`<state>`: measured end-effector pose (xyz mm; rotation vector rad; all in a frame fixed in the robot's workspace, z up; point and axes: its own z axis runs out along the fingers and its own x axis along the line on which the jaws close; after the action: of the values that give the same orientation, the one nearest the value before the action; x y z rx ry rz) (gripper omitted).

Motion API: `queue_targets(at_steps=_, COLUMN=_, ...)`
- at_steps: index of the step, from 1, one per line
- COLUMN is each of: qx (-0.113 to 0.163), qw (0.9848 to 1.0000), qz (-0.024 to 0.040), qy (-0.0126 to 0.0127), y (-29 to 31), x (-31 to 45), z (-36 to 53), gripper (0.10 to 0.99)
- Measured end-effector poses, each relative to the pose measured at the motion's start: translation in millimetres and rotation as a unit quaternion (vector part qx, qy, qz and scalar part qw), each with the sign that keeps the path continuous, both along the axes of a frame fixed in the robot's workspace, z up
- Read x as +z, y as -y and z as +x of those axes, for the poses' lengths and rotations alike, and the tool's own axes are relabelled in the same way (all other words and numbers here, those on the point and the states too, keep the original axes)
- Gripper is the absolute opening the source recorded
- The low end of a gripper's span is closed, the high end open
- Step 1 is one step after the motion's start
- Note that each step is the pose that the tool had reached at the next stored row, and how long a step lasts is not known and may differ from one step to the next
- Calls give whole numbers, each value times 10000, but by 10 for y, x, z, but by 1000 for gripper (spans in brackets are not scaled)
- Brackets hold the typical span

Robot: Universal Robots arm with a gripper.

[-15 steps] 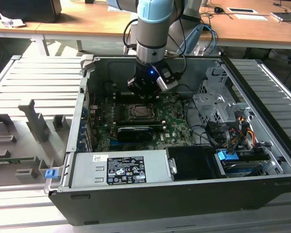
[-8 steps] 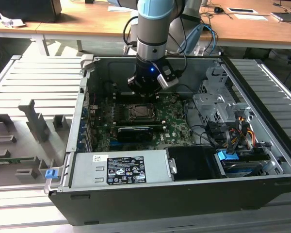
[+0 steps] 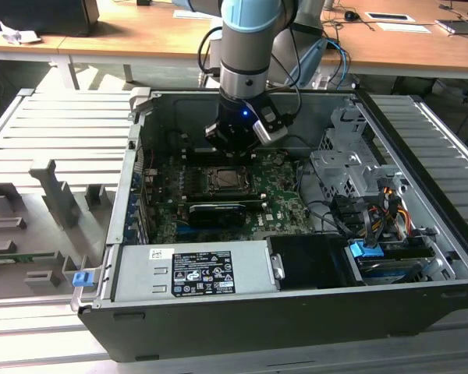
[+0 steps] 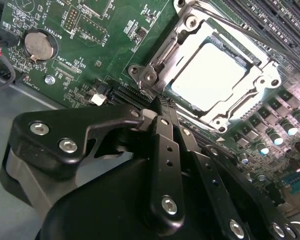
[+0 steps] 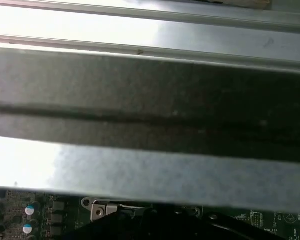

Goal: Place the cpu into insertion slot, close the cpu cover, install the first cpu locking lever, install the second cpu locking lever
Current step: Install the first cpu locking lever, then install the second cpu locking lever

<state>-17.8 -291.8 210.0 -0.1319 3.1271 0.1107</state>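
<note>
End effector (image 4: 162, 107), fingers together and empty, hovers beside the socket holding the cpu (image 4: 215, 75) under its cpu cover (image 4: 182, 50).

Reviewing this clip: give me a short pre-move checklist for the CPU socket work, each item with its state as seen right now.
1. Small square chip with pale silvery metal top seated in the socket: ok, it lies flat inside the frame.
2. Thin silvery-grey metal cover frame with square window closed over the chip: ok, it lies around the chip's top.
3. Thin metal locking lever rod along the socket's edge latched: cannot tell.
4. Black robot gripper near the socket: ok, its tips sit just beside the socket corner.
5. Gripper empty: ok.
6. Green motherboard free of loose parts around the socket: ok in the exterior view.
</note>
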Motion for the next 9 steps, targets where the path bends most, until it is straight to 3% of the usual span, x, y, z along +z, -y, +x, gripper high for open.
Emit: queue_targets(at_steps=9, qx=1, qw=10000, qz=-1, qy=0, y=26, x=1, z=0, gripper=106)
